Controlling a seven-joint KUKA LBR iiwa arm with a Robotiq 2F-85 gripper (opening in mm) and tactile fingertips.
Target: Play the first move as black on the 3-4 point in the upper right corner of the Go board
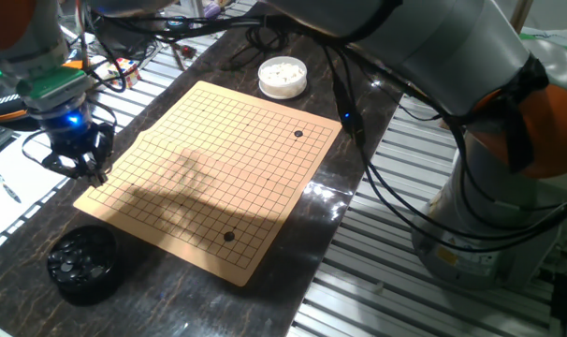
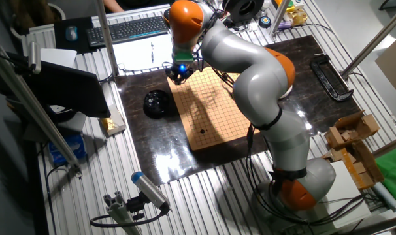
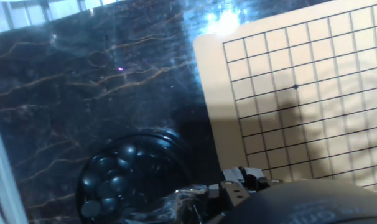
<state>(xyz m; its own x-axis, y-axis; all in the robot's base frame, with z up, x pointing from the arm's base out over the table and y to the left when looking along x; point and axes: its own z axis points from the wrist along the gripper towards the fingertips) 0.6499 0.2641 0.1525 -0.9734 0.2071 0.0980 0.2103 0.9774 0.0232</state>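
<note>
Nearest the front edge of the dark marbled desk [image 1: 321, 225], a black bowl [image 1: 81, 265] full of black stones sits beside the Go board's [image 1: 218, 173] corner. On the board lie two black stones: one [image 1: 229, 237] close by, another [image 1: 298, 134] farther off. Over the board's left edge hangs the tool [image 1: 89, 167]; its fingers are shut. Beyond stands a white bowl [image 1: 283, 77].
</note>
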